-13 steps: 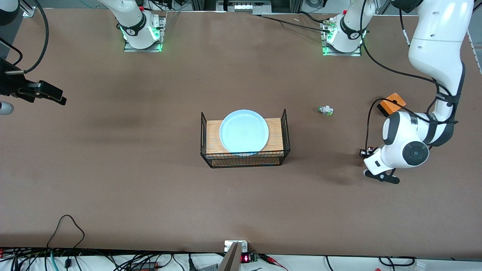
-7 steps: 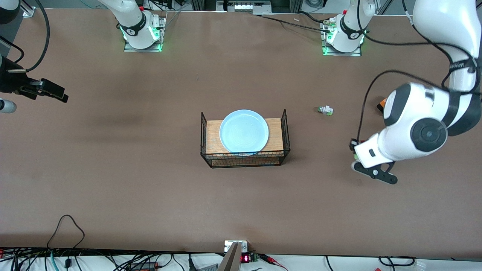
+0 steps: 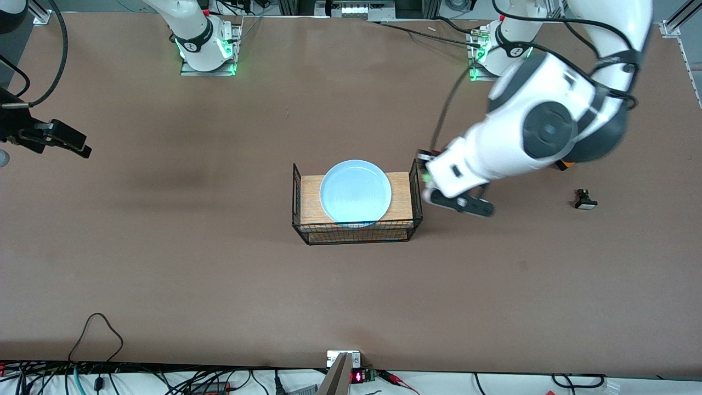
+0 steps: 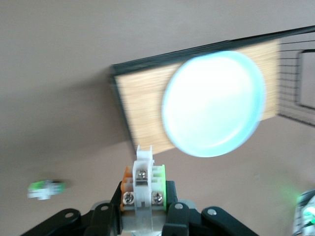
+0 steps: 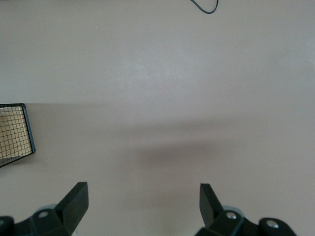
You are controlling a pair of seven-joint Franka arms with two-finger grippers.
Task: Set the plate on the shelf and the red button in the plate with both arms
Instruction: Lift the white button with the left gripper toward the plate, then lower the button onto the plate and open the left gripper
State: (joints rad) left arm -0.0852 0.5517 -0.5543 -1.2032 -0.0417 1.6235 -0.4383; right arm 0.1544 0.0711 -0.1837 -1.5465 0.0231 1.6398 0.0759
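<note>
The pale blue plate (image 3: 355, 191) lies on the wooden floor of a black wire basket (image 3: 415, 189) at mid-table; it also shows in the left wrist view (image 4: 212, 103). My left gripper (image 3: 425, 169) is shut on the red button (image 4: 143, 184), a small white switch with a green side, and holds it in the air just beside the basket's wall at the left arm's end. Its red cap is hidden in the left wrist view. My right gripper (image 3: 79, 147) is open and empty (image 5: 142, 201) over bare table at the right arm's end, where that arm waits.
A black white-faced button (image 3: 584, 200) lies on the table toward the left arm's end. An orange block (image 3: 565, 163) peeks out under the left arm. The green-capped switch (image 4: 45, 189) lies on the table; the front view hides it. A basket corner (image 5: 17, 135) shows in the right wrist view.
My left arm has lifted the red button off the table and swung it across to the basket's side. The black button is now uncovered. The right gripper has barely shifted.
</note>
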